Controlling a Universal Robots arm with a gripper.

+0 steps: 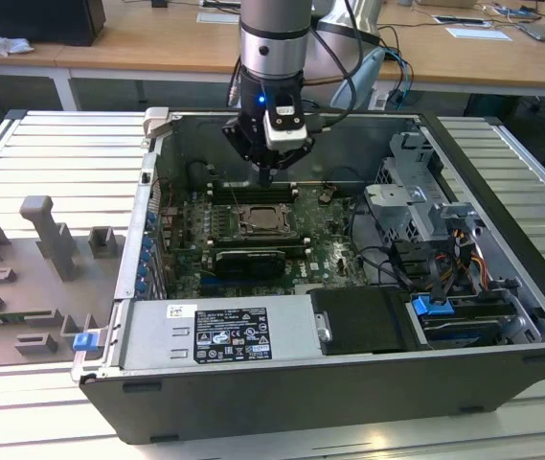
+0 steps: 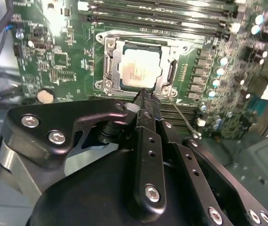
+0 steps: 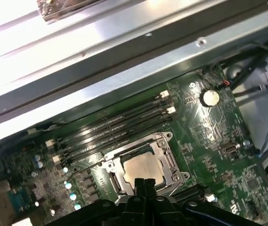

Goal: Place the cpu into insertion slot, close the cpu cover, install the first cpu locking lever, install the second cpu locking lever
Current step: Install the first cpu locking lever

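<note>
In the middle of the exterior view, the gripper (image 1: pixel 265 175) hovered just above the insertion slot (image 2: pixel 109 70), fingers pinched together on nothing, since the cpu (image 2: pixel 141 70) lay seated there under the seemingly lowered cpu cover (image 2: pixel 113 55), with one locking lever (image 2: pixel 183 118) apparently unlatched.

The place looks like a robotics lab or workshop. A ribbed silvery aluminium bench (image 1: pixel 42 134) carries an open black desktop computer case (image 1: pixel 349 383) lying on its side, under a grey industrial robot arm (image 1: pixel 274 38) with a black gripper (image 1: pixel 265 177). Grey moulded plastic fixtures (image 1: pixel 52 240) sit by the bench's edge on the exterior view's left. Pale wooden desks (image 1: pixel 157 43) strewn with white papers (image 1: pixel 478 33) stand behind.
</note>
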